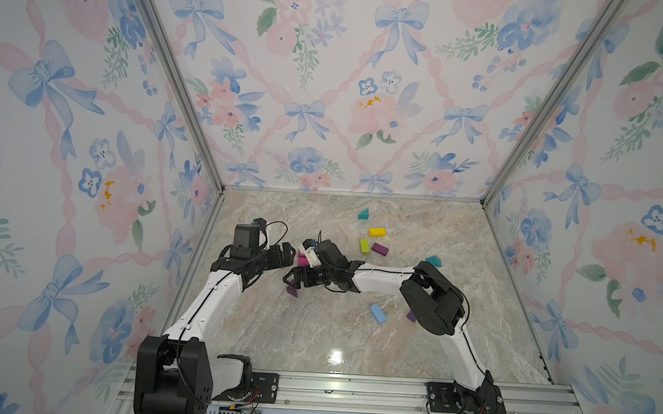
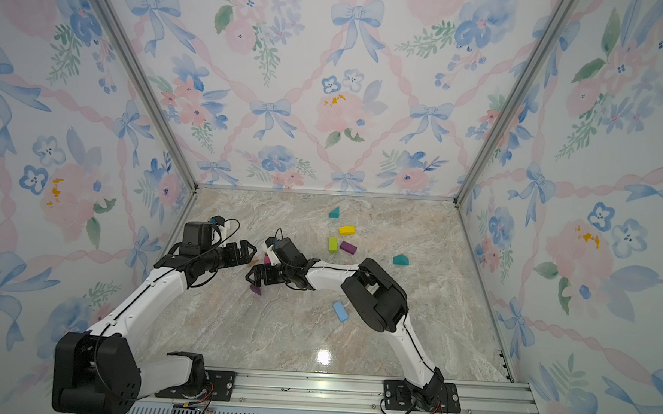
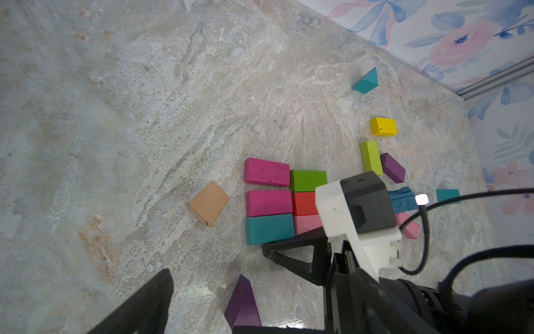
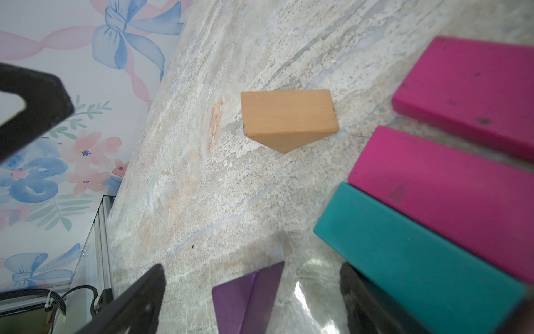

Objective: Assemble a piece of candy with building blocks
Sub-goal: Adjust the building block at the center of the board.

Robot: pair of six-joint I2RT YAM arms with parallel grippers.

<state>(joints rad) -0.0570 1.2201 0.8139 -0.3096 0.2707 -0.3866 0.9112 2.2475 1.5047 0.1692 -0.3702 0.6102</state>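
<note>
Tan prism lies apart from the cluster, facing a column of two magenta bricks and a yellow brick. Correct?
No: the third brick in that column is a teal brick, not yellow, as the left wrist view shows. The tan prism does lie apart from the cluster, facing the two magenta bricks. The yellow brick lies well outside that column.

Working this remotely, I find the loose pieces right of centre on the marble-look table [image 1: 315, 339] in both top views. The teal matte triangular prism [image 1: 363, 214] is uppermost, with the yellow matte brick [image 1: 377, 232] just below it. Beneath that, the lime-green matte brick [image 1: 364, 246] and the purple matte brick [image 1: 380, 249] lie side by side. The light-blue matte brick [image 1: 377, 313] lies well below them. In the left wrist view, the magenta matte brick [image 3: 268, 203] touches the teal matte brick [image 3: 268, 229]. The tan wooden prism [image 3: 208, 203] lies apart from both.
</note>
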